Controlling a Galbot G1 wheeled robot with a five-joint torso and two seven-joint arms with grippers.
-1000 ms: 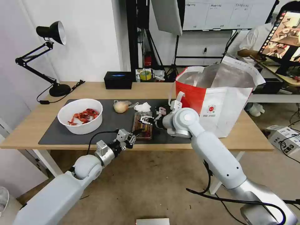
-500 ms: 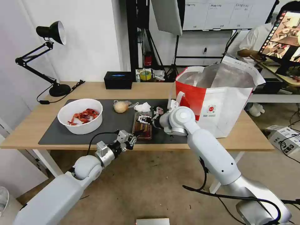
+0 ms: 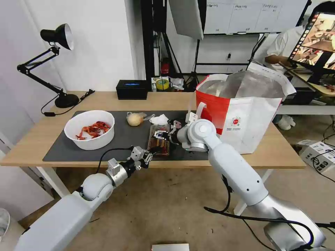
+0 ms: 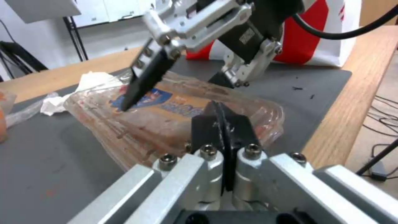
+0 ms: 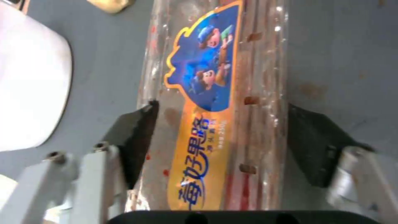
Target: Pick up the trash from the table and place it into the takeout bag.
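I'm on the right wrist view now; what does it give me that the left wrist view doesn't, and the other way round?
Right wrist view alone: a readable view of the blue and yellow cartoon label running along the clear plastic tray, with a black finger on each long side, open and straddling it, and the white round bowl's rim.

Left wrist view alone: the left gripper, fingers pressed together at the tray's near end, the crumpled white tissue, and the red and white takeout bag.

Both: the tray on the dark grey mat and the right gripper.
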